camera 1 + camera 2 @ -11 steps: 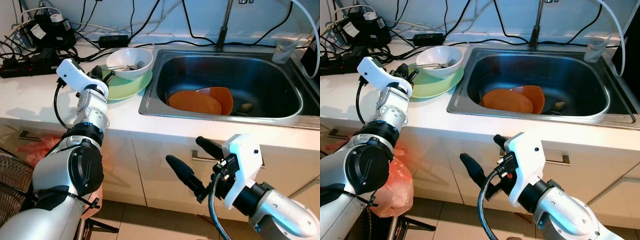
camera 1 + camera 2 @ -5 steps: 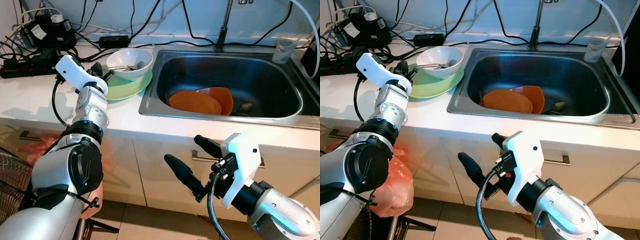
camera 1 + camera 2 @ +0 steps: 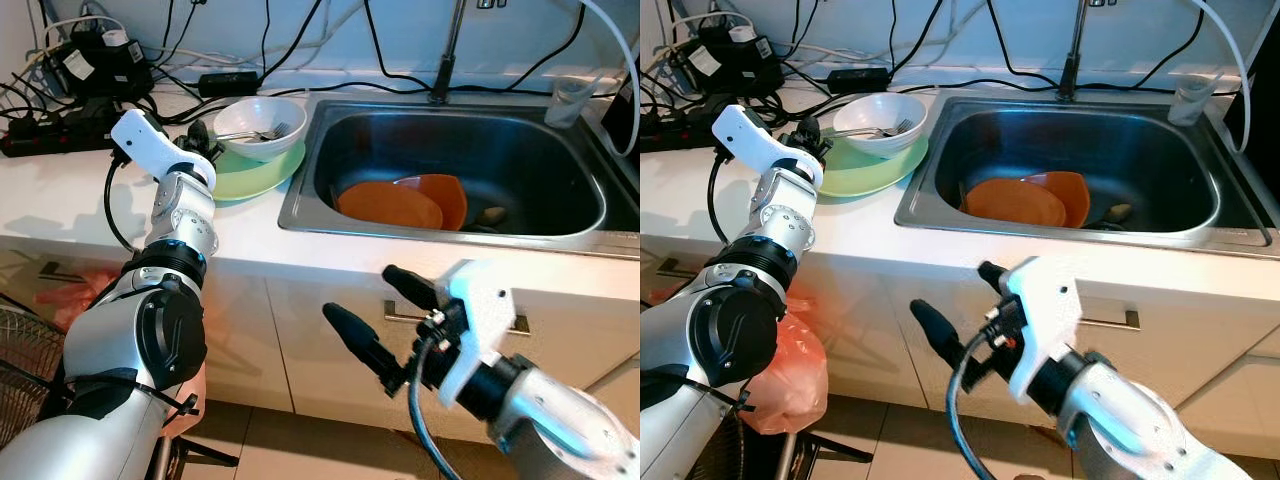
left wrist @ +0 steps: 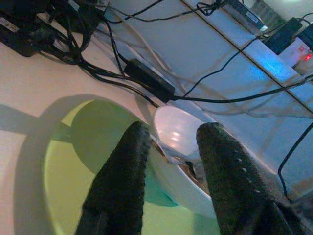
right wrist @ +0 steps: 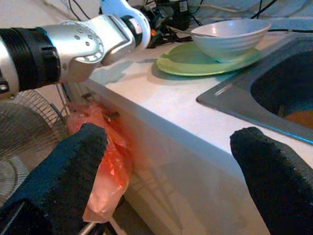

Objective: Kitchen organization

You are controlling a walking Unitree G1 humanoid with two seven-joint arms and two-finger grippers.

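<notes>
Currently left gripper (image 4: 171, 161), jaws open, just short of white bowl (image 3: 259, 126) rim on green plate (image 3: 250, 172), lined up for grasp. Right gripper (image 3: 385, 325), jaws open, hovers in front of table (image 3: 60, 190).

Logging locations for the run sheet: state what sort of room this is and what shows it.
A home kitchen, most likely. A steel sink is set into a white counter and holds orange plates, and a white bowl sits on a green plate beside it, above cabinet fronts.
</notes>
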